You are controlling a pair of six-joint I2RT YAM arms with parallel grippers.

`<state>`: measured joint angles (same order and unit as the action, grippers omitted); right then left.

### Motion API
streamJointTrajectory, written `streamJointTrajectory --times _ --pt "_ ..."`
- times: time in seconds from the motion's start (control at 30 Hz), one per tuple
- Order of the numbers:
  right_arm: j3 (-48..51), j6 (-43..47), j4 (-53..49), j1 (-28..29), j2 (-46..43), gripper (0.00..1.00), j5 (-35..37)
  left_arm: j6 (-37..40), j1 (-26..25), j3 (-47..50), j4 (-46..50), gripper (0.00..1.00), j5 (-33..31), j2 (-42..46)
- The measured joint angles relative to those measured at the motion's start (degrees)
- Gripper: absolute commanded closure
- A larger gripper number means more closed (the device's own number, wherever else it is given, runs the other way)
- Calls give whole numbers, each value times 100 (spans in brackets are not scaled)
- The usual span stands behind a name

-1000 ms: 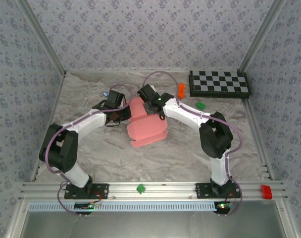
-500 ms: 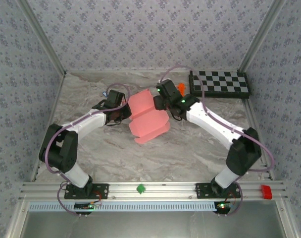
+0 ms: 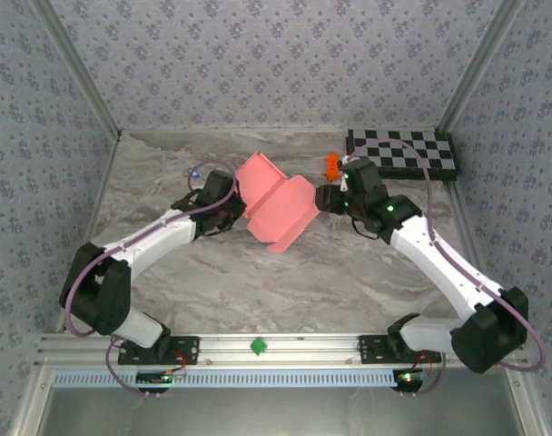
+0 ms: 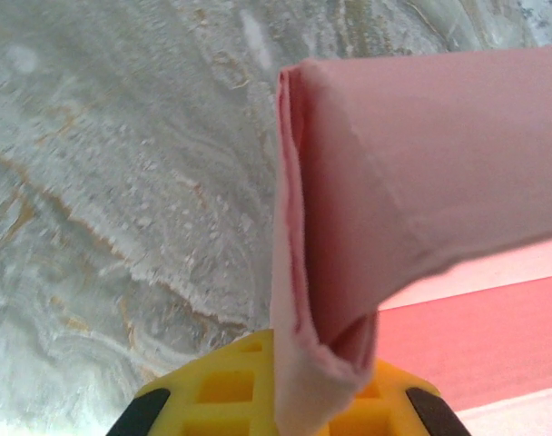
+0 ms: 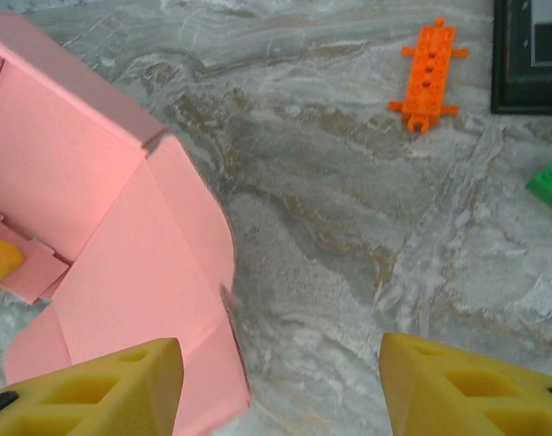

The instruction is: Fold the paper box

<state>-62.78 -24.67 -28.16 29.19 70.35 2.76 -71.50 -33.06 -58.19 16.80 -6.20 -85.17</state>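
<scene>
The left gripper [image 3: 232,211] is clamped on the left edge of the paper box [image 3: 276,207]. In its wrist view, doubled pink card rises from between its yellow fingers [image 4: 212,395]. The half-folded box stretches away to that gripper's right, over the marble table [image 3: 258,291]. The right gripper [image 5: 280,381] has its jaws apart, holding nothing. The box's rounded flap lies just beside its left finger, and an orange toy [image 5: 428,74] sits ahead of it, to the right.

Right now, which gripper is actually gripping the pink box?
The left gripper: it is shut on a folded edge of the paper box. The right gripper stands open at the box's other side.
</scene>
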Motion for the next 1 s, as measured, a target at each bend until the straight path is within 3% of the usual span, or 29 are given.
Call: streamJointTrajectory --times 0.23,0.5,1.0 --pt "809 -402 472 -46 -590 42 -859 -1080 -306 -328 813 100 -557 79" --pt "1235 -1147 992 -46 -538 47 -1650 -2079 -323 -275 918 100 -492 87" --pt "1519 -1646 1915 -39 -39 54 -2127 -2424 -350 -72 870 100 -258 90"
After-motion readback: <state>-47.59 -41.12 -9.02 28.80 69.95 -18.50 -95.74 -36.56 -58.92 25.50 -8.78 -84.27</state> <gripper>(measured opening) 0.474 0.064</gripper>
